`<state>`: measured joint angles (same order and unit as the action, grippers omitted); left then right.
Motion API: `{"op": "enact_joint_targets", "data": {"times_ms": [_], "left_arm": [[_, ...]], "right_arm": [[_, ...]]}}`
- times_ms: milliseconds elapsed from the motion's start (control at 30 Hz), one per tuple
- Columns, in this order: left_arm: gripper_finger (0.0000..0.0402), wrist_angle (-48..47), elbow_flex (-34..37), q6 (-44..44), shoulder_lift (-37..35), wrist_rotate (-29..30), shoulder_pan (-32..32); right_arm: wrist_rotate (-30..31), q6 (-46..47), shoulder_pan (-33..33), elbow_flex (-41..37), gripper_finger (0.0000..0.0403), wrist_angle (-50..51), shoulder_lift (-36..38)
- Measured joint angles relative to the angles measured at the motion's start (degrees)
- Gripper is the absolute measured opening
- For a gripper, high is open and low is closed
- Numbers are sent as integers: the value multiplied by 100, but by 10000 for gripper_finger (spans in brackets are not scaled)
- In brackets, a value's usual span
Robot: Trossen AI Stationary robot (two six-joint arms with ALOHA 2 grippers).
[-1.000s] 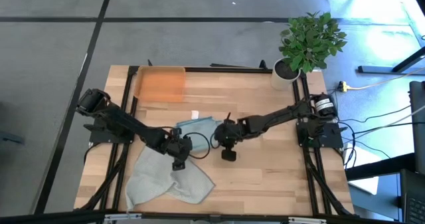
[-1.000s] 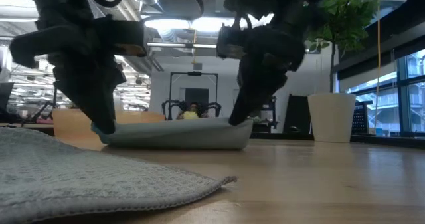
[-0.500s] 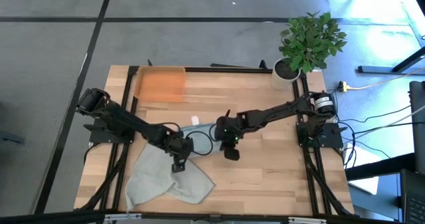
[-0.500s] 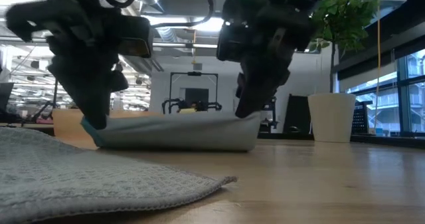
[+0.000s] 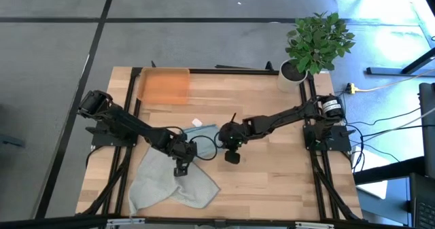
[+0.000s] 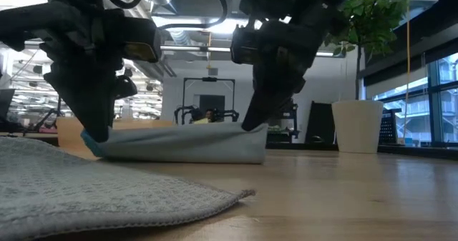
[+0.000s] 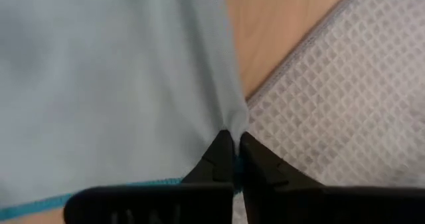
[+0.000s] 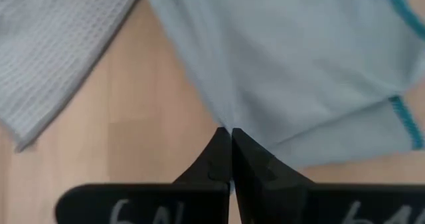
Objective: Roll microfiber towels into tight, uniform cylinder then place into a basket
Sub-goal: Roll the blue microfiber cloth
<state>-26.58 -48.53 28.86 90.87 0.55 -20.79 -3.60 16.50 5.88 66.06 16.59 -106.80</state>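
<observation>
The light teal-blue towel lies mid-table between my two grippers; in the low view it is a low, flat fold on the wood. My left gripper is shut on its left near part and my right gripper is shut on its right near part. The larger grey-green towel lies rumpled on the table at the near left, just beside my left gripper. The orange basket stands at the far left, away from both grippers. My left gripper pinches a puckered bit of the teal towel's left end between its two shut fingers, coming from above and pointing down. One layer or several, I cannot tell. The towel's end rests on the table. My right gripper pinches the teal towel's near edge at its right end between its two shut fingers, from above, slanting down. The cloth puckers toward the fingertips. This end stands a little raised, with the towel's underside on the table.
A white pot with a green plant stands at the table's far right corner. Black frame rails run along the table's left and right edges. Bare wood lies right of the right gripper.
Both grippers have stayed shut on the teal towel. They have drawn it a little toward the table's left edge, sliding along the wood. Its far edge has come somewhat nearer, so less of it shows from above.
</observation>
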Motion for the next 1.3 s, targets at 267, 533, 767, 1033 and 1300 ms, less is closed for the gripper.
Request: {"op": "enact_joint_targets", "data": {"times_ms": [267, 533, 767, 1033, 1300], "left_arm": [[0, 138, -14, 1, 0, -589, -53], [0, 425, -13, -71, 0, -1201, -123], [0, 323, 3, 192, 7, -1178, 214], [0, 167, 5, 93, 13, -1317, 532], [0, 132, 7, 58, 13, -1172, 530]], "right_arm": [[-1029, -329, 34, 0, 4, -41, 7], [-1569, -250, 316, 7, 4, 16, 9], [-866, 344, 111, -1, 4, 87, -19], [-848, 254, -161, -4, 4, 37, -321], [-648, 137, -281, -2, 4, -126, -527]]}}
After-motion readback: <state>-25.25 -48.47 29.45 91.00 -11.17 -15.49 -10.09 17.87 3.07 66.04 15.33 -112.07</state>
